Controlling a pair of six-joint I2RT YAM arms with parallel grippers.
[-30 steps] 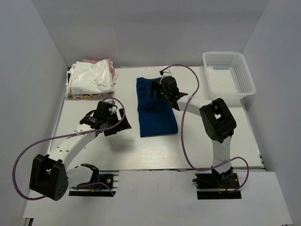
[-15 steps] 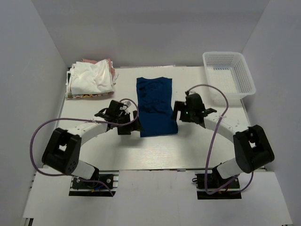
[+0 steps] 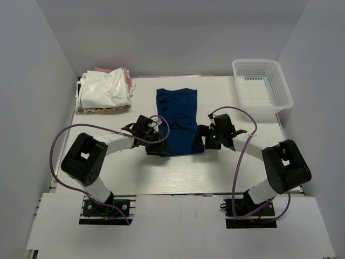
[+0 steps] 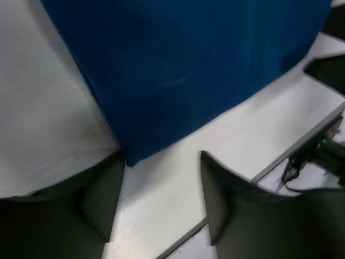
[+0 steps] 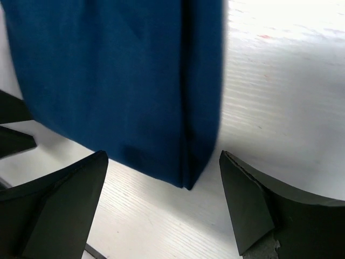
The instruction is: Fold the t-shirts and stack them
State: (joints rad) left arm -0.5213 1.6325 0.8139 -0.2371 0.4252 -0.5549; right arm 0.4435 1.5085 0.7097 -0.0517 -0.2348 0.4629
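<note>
A navy blue t-shirt (image 3: 178, 120) lies flat in a long folded strip in the middle of the table. My left gripper (image 3: 159, 147) is open at the strip's near left corner; in the left wrist view that corner (image 4: 132, 154) lies by my left finger (image 4: 102, 199). My right gripper (image 3: 205, 137) is open at the near right corner; in the right wrist view the corner (image 5: 186, 181) lies between my spread fingers, on the table. A pile of white and pink t-shirts (image 3: 105, 89) sits at the back left.
A white mesh basket (image 3: 261, 84) stands at the back right. The table's (image 3: 232, 170) near edge runs just below both grippers. Grey walls close in the sides and back.
Both arms swung in and down to the navy shirt's near corners. The right gripper left the shirt's far end; the left moved right from the table's left part.
</note>
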